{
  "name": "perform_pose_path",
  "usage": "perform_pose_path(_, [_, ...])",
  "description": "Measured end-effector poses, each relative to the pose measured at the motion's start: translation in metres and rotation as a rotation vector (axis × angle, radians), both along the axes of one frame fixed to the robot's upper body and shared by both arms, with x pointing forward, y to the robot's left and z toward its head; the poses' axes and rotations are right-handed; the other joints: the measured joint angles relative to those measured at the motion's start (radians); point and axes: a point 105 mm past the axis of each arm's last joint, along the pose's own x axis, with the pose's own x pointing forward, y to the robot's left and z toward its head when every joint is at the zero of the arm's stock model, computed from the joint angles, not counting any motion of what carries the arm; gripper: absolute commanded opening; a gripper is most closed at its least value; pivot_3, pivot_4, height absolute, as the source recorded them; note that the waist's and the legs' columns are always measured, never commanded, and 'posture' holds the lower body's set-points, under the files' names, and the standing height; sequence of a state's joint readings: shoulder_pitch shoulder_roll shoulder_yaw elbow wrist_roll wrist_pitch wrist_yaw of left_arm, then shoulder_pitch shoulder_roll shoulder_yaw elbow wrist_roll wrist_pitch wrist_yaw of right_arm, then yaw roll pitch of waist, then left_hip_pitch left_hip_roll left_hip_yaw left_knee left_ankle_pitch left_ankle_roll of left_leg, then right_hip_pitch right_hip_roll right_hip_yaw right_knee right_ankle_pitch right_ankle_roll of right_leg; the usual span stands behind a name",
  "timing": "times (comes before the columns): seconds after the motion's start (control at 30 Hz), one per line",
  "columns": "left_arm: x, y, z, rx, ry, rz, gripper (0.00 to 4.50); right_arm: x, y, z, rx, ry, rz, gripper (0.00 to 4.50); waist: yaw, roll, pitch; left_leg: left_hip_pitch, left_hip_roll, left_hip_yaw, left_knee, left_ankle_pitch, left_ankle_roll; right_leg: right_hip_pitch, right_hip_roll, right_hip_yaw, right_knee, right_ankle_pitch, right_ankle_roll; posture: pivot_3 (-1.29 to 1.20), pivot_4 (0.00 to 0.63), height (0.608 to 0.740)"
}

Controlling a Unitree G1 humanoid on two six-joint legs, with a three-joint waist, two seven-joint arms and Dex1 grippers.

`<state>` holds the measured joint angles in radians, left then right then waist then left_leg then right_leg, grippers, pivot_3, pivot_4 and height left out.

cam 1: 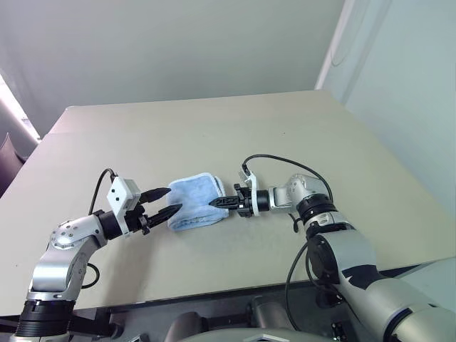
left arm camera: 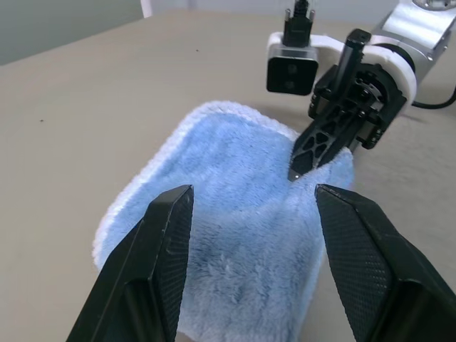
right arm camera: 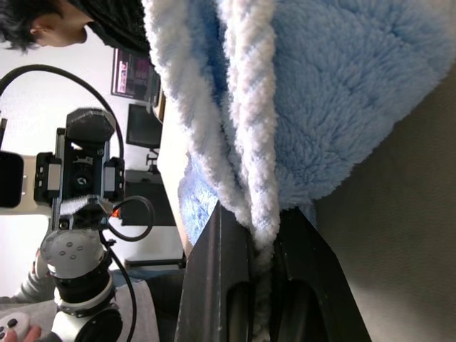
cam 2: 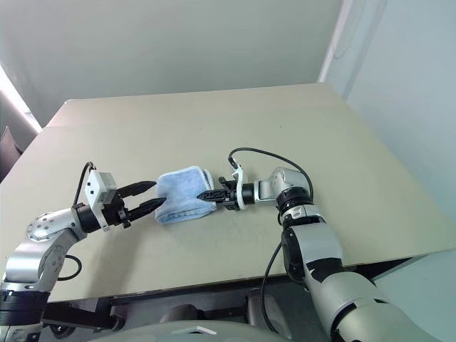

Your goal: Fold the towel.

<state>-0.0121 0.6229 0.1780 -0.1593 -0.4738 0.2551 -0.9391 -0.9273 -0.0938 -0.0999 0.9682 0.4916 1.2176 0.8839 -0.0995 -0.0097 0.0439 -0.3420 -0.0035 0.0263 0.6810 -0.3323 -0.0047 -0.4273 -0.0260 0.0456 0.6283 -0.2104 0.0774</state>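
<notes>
1. We see the towel [cam 1: 196, 202] lying folded near the middle of the beige table [cam 1: 214, 135], between the two grippers.
2. Our right gripper [cam 1: 217, 203] is clenched on the towel's white stitched edge; the right wrist view shows that edging pinched between its two black fingers [right arm camera: 214, 285].
3. Our left gripper [cam 1: 165, 201] sits released at the towel's opposite side, its fingers [left arm camera: 157, 263] spread apart just above the blue pile.
4. A person [right arm camera: 43, 21] appears behind the left arm in the right wrist view.
</notes>
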Motion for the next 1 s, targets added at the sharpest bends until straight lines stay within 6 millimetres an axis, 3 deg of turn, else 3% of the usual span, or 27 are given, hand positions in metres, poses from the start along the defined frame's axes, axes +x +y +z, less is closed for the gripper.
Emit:
perform_pose_path(0.07, [0.002, 0.008, 0.006, -0.007, -0.017, 0.035, 2.88, 0.005, 0.004, 0.010, 0.029, -0.022, -0.004, 0.03, -0.001, 0.000, 0.000, 0.000, 0.000, 0.000, 0.000, 0.000, 0.000, 0.000, 0.000, 0.000, 0.000, 0.000, 0.000, 0.00, 0.000, 0.740])
perform_pose_path(0.27, [0.004, 0.044, 0.005, 0.001, -0.004, 0.169, 2.88, 0.034, 0.025, 0.068, 0.175, -0.188, -0.075, 0.03, -0.002, 0.000, 0.000, 0.000, 0.000, -0.001, -0.001, 0.000, 0.000, -0.001, -0.002, -0.001, -0.001, 0.000, 0.000, 0.00, 0.000, 0.740])
perform_pose_path(0.4, [0.000, 0.052, -0.003, 0.004, 0.026, 0.208, 2.88, 0.054, 0.030, 0.084, 0.200, -0.254, -0.182, 0.03, 0.001, 0.000, 0.000, -0.003, 0.000, -0.002, -0.001, 0.000, 0.000, -0.001, -0.004, -0.001, -0.004, 0.000, 0.000, 0.00, 0.000, 0.740])
perform_pose_path(0.57, [-0.002, 0.056, -0.005, -0.001, 0.025, 0.246, 2.88, 0.075, 0.029, 0.062, 0.061, -0.304, -0.356, 0.03, 0.000, 0.000, 0.000, -0.012, 0.000, -0.003, -0.002, 0.000, -0.001, -0.009, -0.005, -0.002, -0.004, 0.001, -0.001, 0.00, 0.000, 0.740])
perform_pose_path(0.9, [-0.009, 0.060, -0.004, 0.002, 0.017, 0.280, 2.88, 0.074, 0.021, 0.017, -0.090, -0.241, -0.456, 0.03, 0.000, 0.000, 0.000, -0.015, 0.000, -0.003, -0.005, 0.000, -0.001, -0.015, -0.007, -0.001, -0.001, 0.001, -0.002, 0.00, 0.000, 0.740])
perform_pose_path(0.93, [-0.010, 0.060, -0.006, 0.003, 0.022, 0.282, 2.88, 0.073, 0.020, 0.014, -0.097, -0.236, -0.453, 0.62, -0.001, 0.000, 0.000, -0.015, -0.001, -0.003, -0.005, 0.000, -0.001, -0.015, -0.007, -0.001, -0.001, 0.001, -0.002, 0.00, 0.000, 0.740])
perform_pose_path(1.0, [-0.010, 0.060, -0.006, 0.003, 0.024, 0.282, 2.88, 0.071, 0.019, 0.012, -0.093, -0.229, -0.445, 1.22, -0.001, 0.000, 0.000, -0.015, -0.001, -0.003, -0.005, 0.000, -0.001, -0.015, -0.007, -0.002, 0.000, 0.001, -0.002, 0.00, 0.000, 0.740])
